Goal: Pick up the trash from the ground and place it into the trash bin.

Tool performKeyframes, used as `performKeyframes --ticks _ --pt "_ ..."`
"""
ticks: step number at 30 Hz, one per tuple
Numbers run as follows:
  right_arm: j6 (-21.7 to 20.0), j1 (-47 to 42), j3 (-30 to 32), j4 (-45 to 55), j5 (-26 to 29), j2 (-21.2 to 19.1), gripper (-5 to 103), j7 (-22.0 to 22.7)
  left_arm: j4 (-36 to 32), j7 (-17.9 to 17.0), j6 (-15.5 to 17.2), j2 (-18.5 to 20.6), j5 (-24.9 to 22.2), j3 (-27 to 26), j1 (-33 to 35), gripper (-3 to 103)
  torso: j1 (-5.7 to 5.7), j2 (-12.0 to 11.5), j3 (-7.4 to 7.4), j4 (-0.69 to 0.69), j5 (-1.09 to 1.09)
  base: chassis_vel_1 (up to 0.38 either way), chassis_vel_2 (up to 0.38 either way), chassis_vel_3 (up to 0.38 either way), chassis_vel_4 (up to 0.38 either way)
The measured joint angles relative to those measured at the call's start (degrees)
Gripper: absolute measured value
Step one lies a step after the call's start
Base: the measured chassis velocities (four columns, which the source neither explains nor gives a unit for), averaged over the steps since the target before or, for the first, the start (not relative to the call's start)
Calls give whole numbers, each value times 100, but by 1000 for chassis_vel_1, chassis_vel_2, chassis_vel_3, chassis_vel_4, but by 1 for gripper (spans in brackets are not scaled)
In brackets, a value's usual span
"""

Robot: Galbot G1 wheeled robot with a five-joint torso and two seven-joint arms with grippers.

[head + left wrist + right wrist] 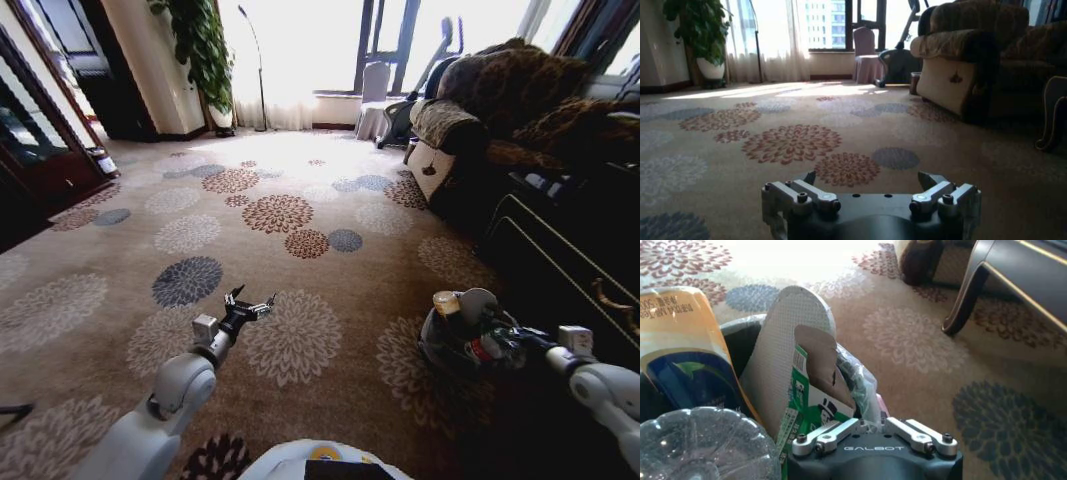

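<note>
Carpet [300,190] patterned with round floral medallions is spread across the room, with a dark cabinet [560,265] and a brown armchair [470,125] seen along the right side and a potted plant [205,50] and bright curtained windows [290,50] at the far end. Near the robot, the left gripper [250,305] is held low over bare carpet with its fingers spread apart and nothing between them. On the right, the right gripper [870,427] is lowered at the rim of the trash bin [445,350], fingers drawn close together beside a green carton [810,400], with a clear bottle [700,445], a yellow-orange packet [680,350] and a white insole-shaped piece [790,340] seen packed in the bin.
</note>
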Motion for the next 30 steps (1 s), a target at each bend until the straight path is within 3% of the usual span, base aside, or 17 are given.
performKeyframes --ticks 3,10,30 --pt "0 110 -206 -169 -120 9 1 -1 0 0 0 0 0 0 0 100 0 0 0 -6 0 0 0 0 0" --pt "-17 182 -266 -446 -157 12 1 2 0 0 0 0 0 0 0 100 0 0 0 -3 -2 0 0 0 0" --pt "-207 -142 -25 -561 883 194 1 2 0 0 0 0 0 0 0 100 0 0 0 -2 0 0 0 0 0"
